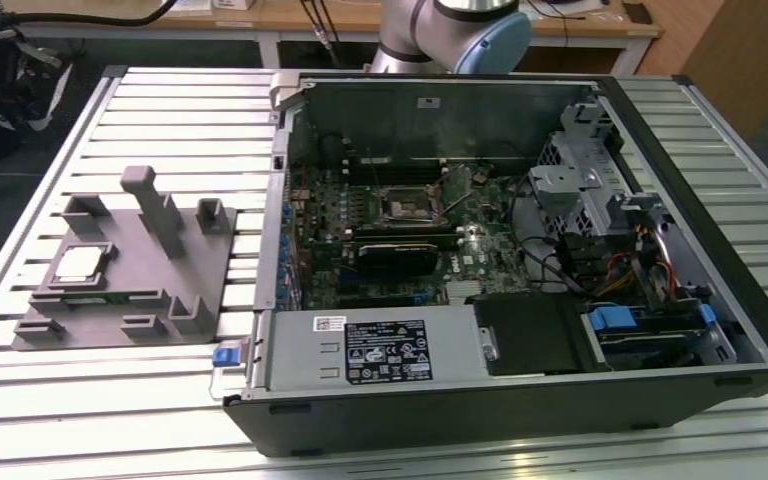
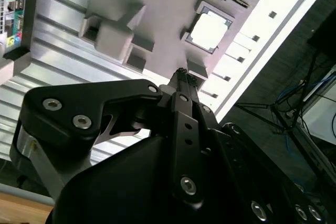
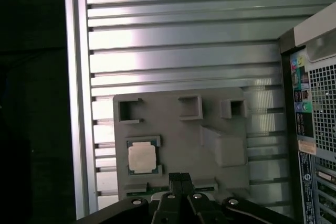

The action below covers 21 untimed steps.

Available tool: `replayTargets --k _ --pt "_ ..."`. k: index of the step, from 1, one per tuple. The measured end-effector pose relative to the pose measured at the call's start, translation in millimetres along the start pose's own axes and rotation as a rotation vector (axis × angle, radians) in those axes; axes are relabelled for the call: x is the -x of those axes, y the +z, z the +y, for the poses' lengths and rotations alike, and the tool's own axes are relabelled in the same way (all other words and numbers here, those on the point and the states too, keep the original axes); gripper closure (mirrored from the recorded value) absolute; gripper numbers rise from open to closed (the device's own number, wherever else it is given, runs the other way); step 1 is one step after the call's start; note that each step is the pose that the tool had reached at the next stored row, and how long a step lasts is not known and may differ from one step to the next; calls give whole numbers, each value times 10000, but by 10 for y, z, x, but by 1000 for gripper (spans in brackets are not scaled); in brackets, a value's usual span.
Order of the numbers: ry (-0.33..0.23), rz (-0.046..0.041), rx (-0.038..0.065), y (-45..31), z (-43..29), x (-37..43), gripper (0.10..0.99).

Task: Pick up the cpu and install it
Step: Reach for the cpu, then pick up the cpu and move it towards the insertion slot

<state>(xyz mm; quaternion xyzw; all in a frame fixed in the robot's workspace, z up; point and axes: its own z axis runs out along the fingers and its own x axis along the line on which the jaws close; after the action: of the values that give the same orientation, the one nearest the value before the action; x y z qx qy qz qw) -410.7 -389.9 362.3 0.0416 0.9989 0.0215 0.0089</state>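
The cpu (image 1: 80, 263) is a small square chip with a pale silvery top, lying flat in a recess of the grey tray (image 1: 144, 300) at the exterior view's left. In both wrist views it lies well below the camera: cpu (image 2: 210, 31) on the tray (image 2: 157, 14), and cpu (image 3: 142, 157) on the tray (image 3: 178, 140). My gripper (image 3: 181, 178) hangs high above the tray's edge, a little to one side of the chip. Its black fingers (image 2: 182, 77) are pressed together, shut on nothing. The dark socket (image 1: 408, 204) with a metal frame sits on the motherboard inside the open computer case (image 1: 518, 400).
The case lies on its side on a slatted metal table (image 1: 171, 110). It holds a white-labelled grey box (image 1: 371, 350), drive cages and cables (image 1: 624, 250). Upright posts (image 1: 157, 210) stand on the tray. The arm's base (image 1: 451, 30) rises behind the case.
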Motion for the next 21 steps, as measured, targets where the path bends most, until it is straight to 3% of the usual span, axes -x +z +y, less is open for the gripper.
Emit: replayTargets --k 12,17,21 --pt "1 -1 1 3 -44 -537 980" --pt "5 100 -24 56 -48 -547 980" --pt "5 102 -24 114 -65 -546 980"
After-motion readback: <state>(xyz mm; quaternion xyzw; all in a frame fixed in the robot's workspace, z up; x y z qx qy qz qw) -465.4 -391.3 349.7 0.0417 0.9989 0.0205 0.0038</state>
